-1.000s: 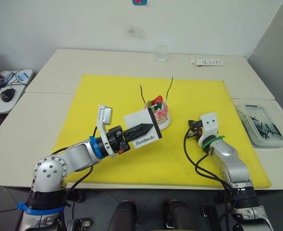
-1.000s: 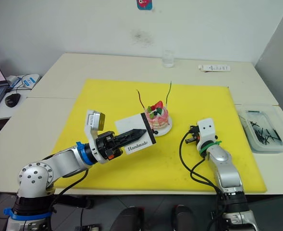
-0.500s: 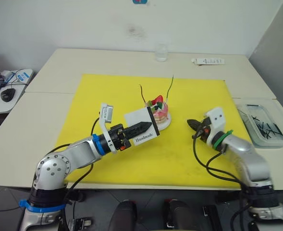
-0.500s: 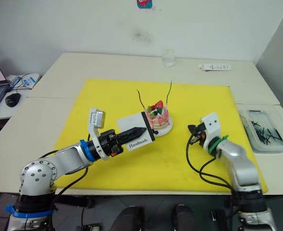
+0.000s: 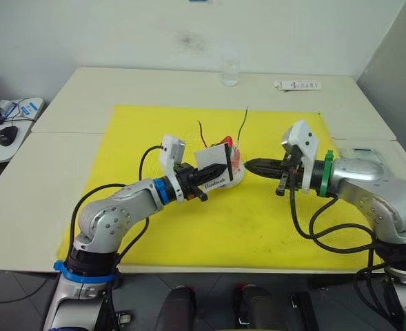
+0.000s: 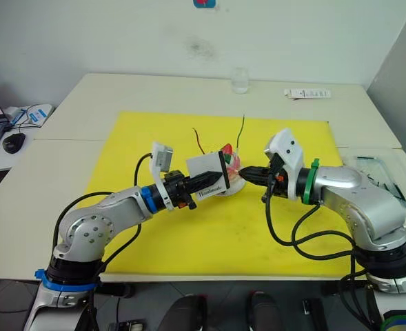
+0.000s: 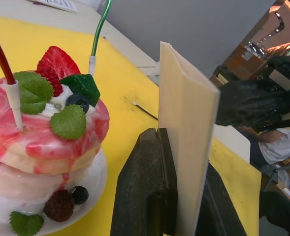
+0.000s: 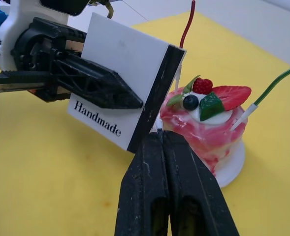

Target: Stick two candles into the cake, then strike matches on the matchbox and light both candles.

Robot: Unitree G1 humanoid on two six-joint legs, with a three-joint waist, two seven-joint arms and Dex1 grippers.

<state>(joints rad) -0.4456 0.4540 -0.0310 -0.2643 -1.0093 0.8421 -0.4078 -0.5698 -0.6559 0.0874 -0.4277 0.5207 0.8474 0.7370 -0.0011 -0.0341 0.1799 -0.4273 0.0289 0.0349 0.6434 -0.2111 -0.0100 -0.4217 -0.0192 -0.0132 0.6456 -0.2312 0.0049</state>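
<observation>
The pink cake (image 8: 211, 125) sits on its white plate (image 8: 233, 167) mid-mat, with a dark red candle (image 8: 186, 24) and a green candle (image 8: 275, 83) standing in it. My left gripper (image 5: 225, 170) is shut on the white "Handmade" matchbox (image 8: 122, 83), holding it on edge just in front of the cake, black strip toward the right arm. My right gripper (image 8: 160, 133) is shut, its tips at the black strip. Only a tiny bit of a match pokes out of them.
The yellow mat (image 5: 258, 227) covers the table's middle. A loose match (image 7: 145, 111) lies on it to the right of the cake. A clear tray (image 6: 385, 176) of dark sticks stands at the right, a glass (image 5: 229, 72) and a white strip-shaped object (image 5: 297, 86) at the back, a mouse (image 5: 6, 134) far left.
My right arm has swung up and left, bringing its shut tips to the matchbox. My left gripper has carried the matchbox closer to the cake and stood it more upright.
</observation>
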